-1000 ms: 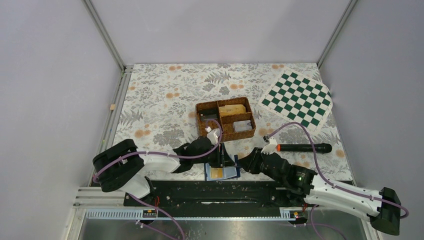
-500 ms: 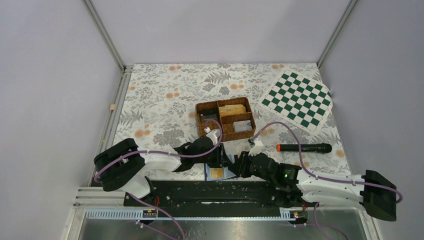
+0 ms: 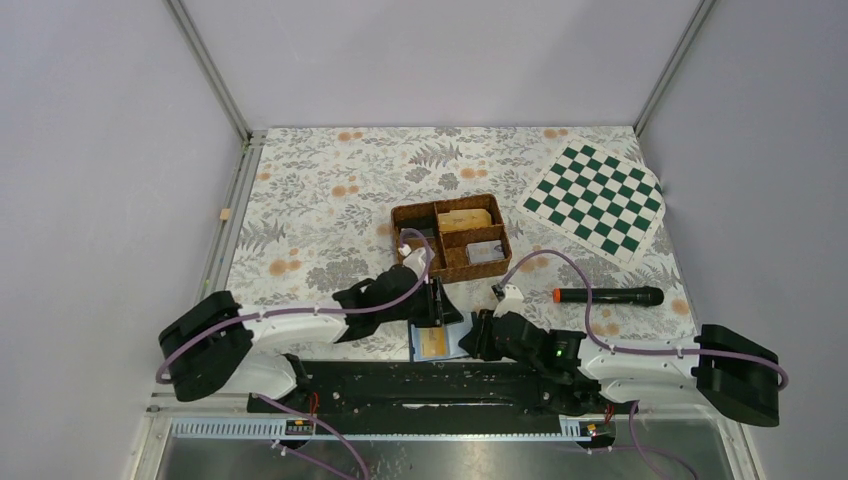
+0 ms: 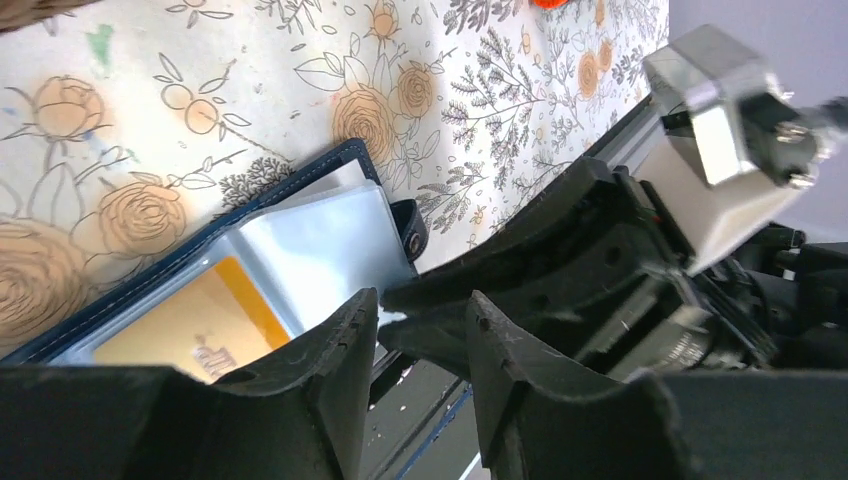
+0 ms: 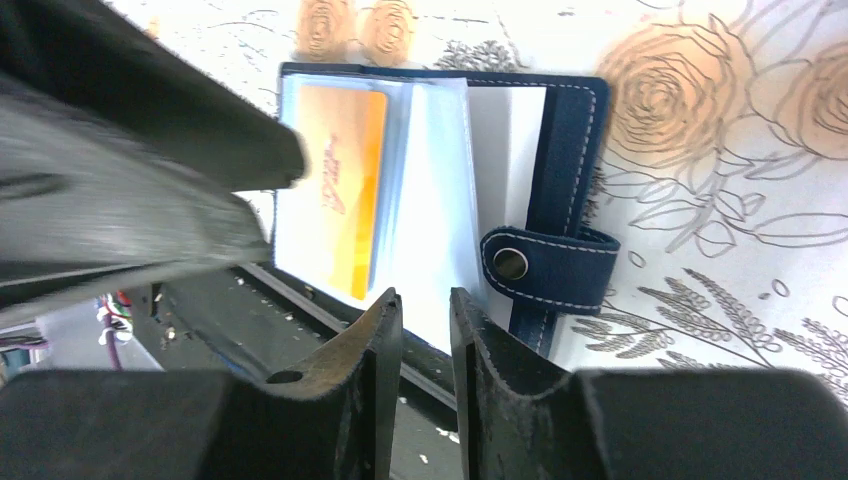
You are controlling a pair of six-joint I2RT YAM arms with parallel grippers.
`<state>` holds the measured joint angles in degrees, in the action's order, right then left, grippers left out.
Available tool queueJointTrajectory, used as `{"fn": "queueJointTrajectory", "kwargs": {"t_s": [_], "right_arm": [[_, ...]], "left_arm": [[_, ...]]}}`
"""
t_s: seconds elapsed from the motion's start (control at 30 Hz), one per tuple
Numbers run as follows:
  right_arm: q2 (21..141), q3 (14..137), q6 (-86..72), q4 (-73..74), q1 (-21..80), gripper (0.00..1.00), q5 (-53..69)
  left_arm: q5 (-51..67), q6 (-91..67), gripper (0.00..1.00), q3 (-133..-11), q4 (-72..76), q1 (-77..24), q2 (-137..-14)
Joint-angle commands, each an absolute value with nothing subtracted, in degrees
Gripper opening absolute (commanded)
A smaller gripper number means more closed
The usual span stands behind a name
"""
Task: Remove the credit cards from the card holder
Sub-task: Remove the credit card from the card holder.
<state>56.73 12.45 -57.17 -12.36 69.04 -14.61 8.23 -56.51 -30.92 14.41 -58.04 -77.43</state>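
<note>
Card holder (image 5: pixel 560 150): lying open at the table's near edge, at 6 o'clock of the wicker tray (image 3: pixel 450 238), with an orange card (image 5: pixel 345 180) sitting in a clear sleeve.
Right gripper (image 5: pixel 425 300): hovering narrowly parted and gripping nothing. The holder and the card are lying at its 9 o'clock.
Left gripper (image 4: pixel 420 305): standing slightly open and empty, crowding the holder.
Risk: the fingers may be heading for a collision, or pinching the sleeve instead of the card and dragging the holder off the edge.

Left arm (image 3: pixel 300 322) and right arm (image 3: pixel 640 372) are both wearing white shells over black joints. 1 purple cable (image 3: pixel 335 308) is running along each. Green LED (image 3: pixel 555 351) is glowing on the right. Fingers (image 4: pixel 300 400) are showing matte black.
</note>
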Motion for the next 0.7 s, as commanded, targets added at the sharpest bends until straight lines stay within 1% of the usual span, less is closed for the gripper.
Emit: {"fn": "queueJointTrajectory", "kwargs": {"t_s": [0.0, 0.13, 0.27, 0.4, 0.67], "right_arm": [[57.84, 11.64, -60.22, -13.43, 69.52, 0.32, -18.10], [59.17, 13.60, -59.76, -11.80, 69.53, 0.35, -17.82], [59.85, 15.71, -58.60, -14.31, 69.53, 0.35, -15.25], [61.07, 18.41, -57.66, -15.90, 69.52, 0.35, -13.41], [68.57, 20.92, -57.89, -18.22, 69.24, 0.36, -13.63]], "left_arm": [[3.29, -55.86, 0.38, -32.46, 6.44, -57.83, -72.06], [2.32, -57.66, 0.36, -27.89, 5.23, -57.83, -67.76], [2.20, -58.79, 0.35, -23.68, 6.03, -57.83, -64.80], [1.43, -58.51, 0.31, -22.24, 4.99, -57.83, -64.11], [1.27, -58.42, 0.30, -20.07, 6.02, -57.85, -64.70]]}}
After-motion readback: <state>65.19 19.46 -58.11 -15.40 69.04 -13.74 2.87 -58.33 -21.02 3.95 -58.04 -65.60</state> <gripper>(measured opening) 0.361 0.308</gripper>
